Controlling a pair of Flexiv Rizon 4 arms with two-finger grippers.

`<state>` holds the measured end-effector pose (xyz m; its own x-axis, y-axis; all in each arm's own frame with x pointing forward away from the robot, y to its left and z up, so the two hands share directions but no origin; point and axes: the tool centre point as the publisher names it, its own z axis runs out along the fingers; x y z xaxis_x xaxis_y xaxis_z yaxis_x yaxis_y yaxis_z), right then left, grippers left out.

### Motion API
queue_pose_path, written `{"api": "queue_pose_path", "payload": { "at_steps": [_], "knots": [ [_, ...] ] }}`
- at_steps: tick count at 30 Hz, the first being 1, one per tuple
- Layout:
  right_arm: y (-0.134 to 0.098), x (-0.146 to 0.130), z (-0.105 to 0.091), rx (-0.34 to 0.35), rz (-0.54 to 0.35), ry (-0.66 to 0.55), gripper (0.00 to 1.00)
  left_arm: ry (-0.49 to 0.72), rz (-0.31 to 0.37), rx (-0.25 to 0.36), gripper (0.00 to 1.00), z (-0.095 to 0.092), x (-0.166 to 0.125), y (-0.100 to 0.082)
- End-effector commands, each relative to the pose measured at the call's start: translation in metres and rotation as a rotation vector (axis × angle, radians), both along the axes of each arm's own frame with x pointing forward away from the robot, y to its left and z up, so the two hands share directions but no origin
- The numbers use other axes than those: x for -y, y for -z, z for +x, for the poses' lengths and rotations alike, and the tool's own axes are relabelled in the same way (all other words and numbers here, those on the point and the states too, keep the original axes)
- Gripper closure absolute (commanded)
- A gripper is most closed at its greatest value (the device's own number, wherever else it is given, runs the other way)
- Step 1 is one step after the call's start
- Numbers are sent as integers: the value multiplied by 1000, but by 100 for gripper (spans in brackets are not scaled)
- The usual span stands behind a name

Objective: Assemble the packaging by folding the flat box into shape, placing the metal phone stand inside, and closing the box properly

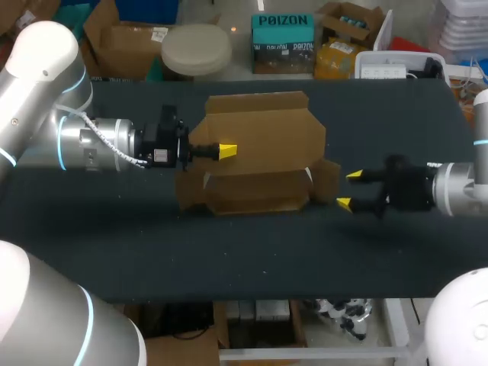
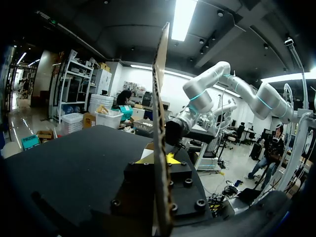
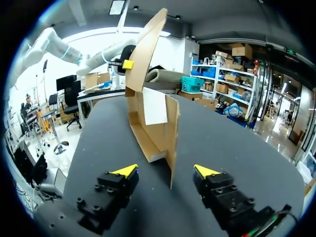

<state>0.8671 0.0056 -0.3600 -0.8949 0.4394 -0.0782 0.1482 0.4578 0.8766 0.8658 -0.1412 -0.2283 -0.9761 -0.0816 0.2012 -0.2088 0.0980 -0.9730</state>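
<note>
Table (image 1: 229,259); left fingers (image 1: 227,151) clamp box (image 1: 259,126), tips half-hidden behind flap; right fingers (image 1: 345,203) apart, empty.

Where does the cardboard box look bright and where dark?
Head view: the cardboard box is lighter on its upper panel, darker on its lower part and side flaps; left wrist view: its flap, edge-on, looks dark against the ceiling lamp and its glare; right wrist view: a pale bright patch inside.

Table (image 1: 229,259): 1 dark, matte top, spanning the head view side to side. Front edge straight. Same dark surface in both wrist views (image 2: 74,158) (image 3: 113,133).
</note>
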Motion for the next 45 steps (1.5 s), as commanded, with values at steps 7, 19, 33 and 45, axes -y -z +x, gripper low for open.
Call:
{"api": "queue_pose_path", "payload": {
  "at_steps": [7,19,33,45],
  "knots": [
    [8,-16,17,-8,-11,-14,57,-1,4,-1,100,0,0,3],
    [12,-26,16,-8,-6,4,100,-1,4,-1,100,0,0,3],
    [10,-41,1,6,-6,49,100,-1,4,-1,100,0,0,3],
    [14,-56,-7,5,-11,98,74,-1,4,-1,100,0,0,3]
  ]
}}
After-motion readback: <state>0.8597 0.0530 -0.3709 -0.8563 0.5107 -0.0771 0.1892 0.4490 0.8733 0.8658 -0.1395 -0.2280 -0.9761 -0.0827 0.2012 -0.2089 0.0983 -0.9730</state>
